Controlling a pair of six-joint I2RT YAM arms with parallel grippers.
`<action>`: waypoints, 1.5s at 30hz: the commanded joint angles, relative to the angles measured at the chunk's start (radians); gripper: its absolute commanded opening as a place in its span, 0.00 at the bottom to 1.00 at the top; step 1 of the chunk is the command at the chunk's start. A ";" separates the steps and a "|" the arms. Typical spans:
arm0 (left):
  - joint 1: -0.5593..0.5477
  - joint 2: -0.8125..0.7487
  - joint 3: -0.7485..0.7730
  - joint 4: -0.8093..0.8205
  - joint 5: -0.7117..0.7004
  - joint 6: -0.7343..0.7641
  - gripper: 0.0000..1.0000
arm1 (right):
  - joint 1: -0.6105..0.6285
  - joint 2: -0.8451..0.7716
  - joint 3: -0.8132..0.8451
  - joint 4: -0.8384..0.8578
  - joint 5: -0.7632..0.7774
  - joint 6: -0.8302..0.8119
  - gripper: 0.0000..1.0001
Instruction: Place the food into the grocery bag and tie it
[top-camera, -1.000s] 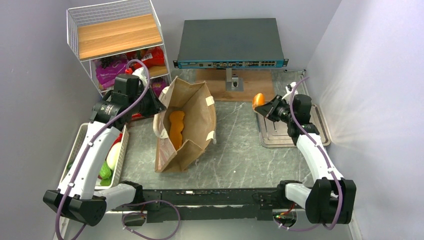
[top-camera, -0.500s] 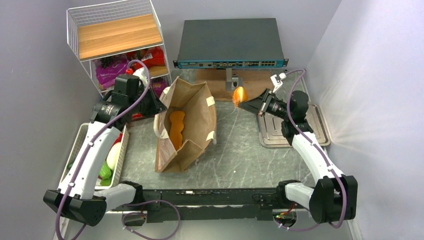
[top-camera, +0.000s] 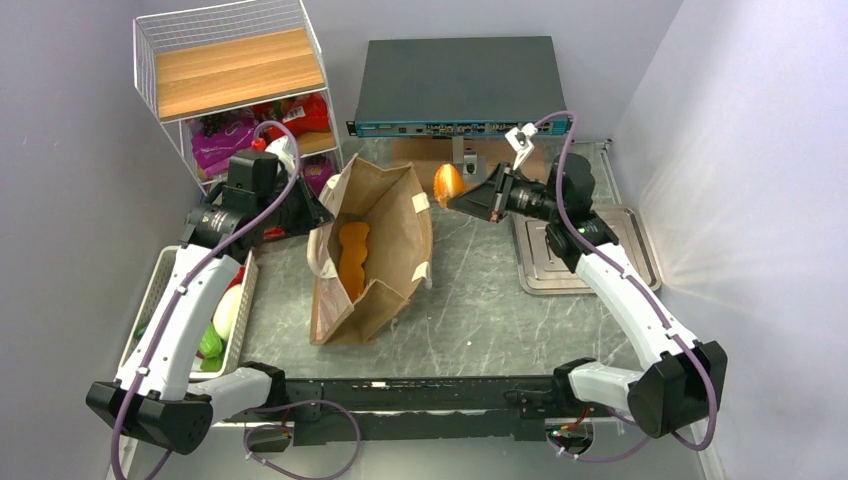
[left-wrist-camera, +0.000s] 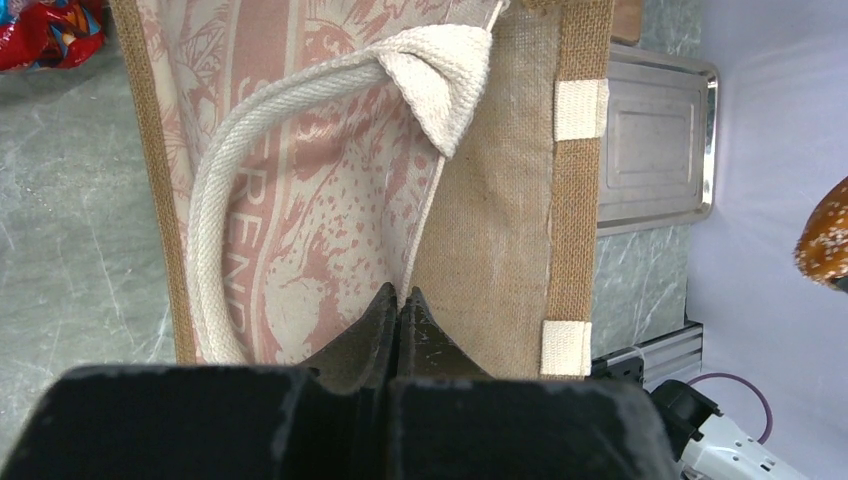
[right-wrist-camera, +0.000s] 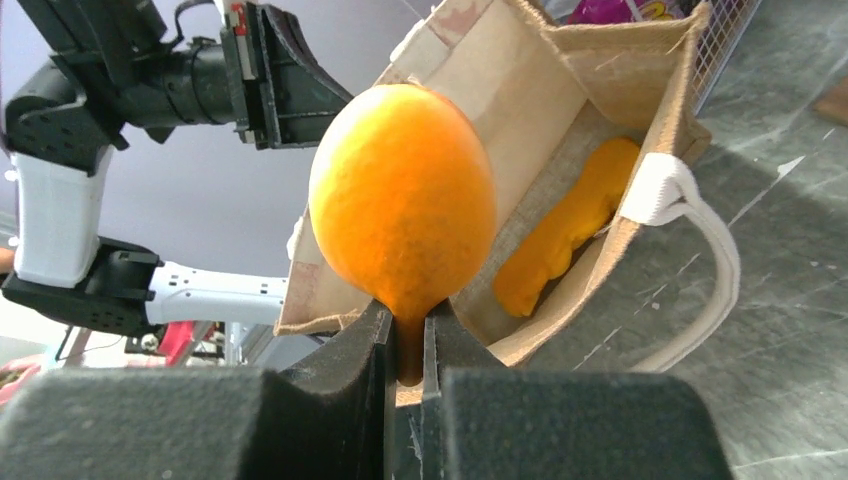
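Top external view: the right gripper (top-camera: 462, 198) pinches an orange bread roll; the grocery bag (top-camera: 396, 242) gapes at eight o'clock.

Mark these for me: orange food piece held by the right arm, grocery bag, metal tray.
orange food piece (right-wrist-camera: 400, 190), right wrist view, middle of its rounded body.
grocery bag (top-camera: 397, 228), top external view, inner side wall.
metal tray (top-camera: 542, 270), top external view, bare near-left part.
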 joint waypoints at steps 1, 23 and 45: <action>0.004 -0.036 0.003 0.089 0.045 -0.020 0.00 | 0.065 0.019 0.059 -0.140 0.088 -0.133 0.03; 0.004 -0.071 -0.012 0.111 0.073 -0.016 0.00 | 0.360 0.228 0.294 -0.246 0.302 -0.276 0.10; 0.004 -0.072 -0.006 0.104 0.070 -0.016 0.00 | 0.395 0.231 0.385 -0.419 0.638 -0.305 1.00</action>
